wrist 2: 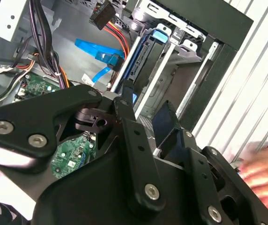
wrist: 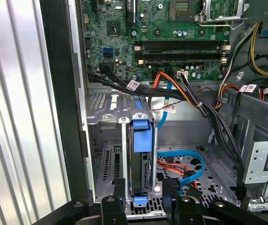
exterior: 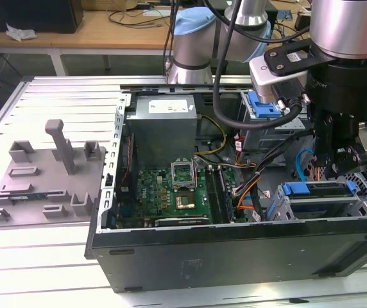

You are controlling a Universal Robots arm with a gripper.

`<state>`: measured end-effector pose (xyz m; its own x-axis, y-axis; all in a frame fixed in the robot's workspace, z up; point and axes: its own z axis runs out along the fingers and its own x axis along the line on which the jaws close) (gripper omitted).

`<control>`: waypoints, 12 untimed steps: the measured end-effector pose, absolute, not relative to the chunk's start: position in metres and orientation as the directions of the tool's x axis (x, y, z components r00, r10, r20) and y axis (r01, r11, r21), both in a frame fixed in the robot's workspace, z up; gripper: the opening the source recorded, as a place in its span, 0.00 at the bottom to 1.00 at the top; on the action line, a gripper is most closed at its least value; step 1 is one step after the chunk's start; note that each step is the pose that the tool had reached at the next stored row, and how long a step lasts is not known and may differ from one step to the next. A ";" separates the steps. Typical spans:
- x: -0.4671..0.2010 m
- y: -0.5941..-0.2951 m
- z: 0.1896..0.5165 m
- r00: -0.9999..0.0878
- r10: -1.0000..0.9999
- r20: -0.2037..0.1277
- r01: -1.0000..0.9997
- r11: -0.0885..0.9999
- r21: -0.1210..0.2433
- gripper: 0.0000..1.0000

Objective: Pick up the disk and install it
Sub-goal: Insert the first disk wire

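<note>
The slatted metal table (exterior: 42,269) carries everything, and the open black computer case (exterior: 235,256) lies on its side along the table's near edge, towards the exterior view's right. The arm (exterior: 193,45) rises behind the case's far wall and bends over its interior. On the table's side at the exterior view's left lies a grey moulded plate (exterior: 36,186) with posts, just beside the case.

Inside the case, the grey power supply (exterior: 164,125) sits against the far wall, and the green motherboard (exterior: 177,192) sits next to it on the near side. The metal drive cage (wrist: 103,110) fills the case's near corner at the exterior view's right.

The gripper (wrist: 142,193) hangs right over that cage. In the first wrist view its black fingers (wrist: 167,194) stand apart, one on each side of the cage slot, with nothing clamped between them.

And there's the disk (wrist: 141,159), already seated in the cage slot. Its blue frame tabs show at both ends and its near end lies between the fingers. Whether they touch it I cannot tell.

A smaller blue bracket (exterior: 260,106) sits in the bay at the case's far wall. A blue flat cable (wrist: 190,161) curls on the case floor beside the cage, among orange and black wires.
</note>
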<state>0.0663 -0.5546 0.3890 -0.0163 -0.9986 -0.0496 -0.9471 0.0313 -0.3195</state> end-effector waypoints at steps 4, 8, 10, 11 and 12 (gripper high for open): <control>0.066 -0.555 0.389 -0.016 -0.999 -0.050 -0.947 0.031 -0.319 0.44; 0.071 -0.550 0.389 -0.017 -1.000 -0.013 -0.958 0.020 -0.285 0.44; 0.073 -0.548 0.389 -0.017 -1.000 -0.013 -0.961 0.020 -0.276 0.44; 0.076 -0.548 0.389 -0.017 -1.000 -0.012 -0.965 0.020 -0.263 0.44; 0.079 -0.548 0.389 -0.017 -1.000 -0.012 -0.968 0.020 -0.250 0.44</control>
<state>0.0785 -0.5476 0.3889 -0.0172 -0.9998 -0.0121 -0.9680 0.0197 -0.2501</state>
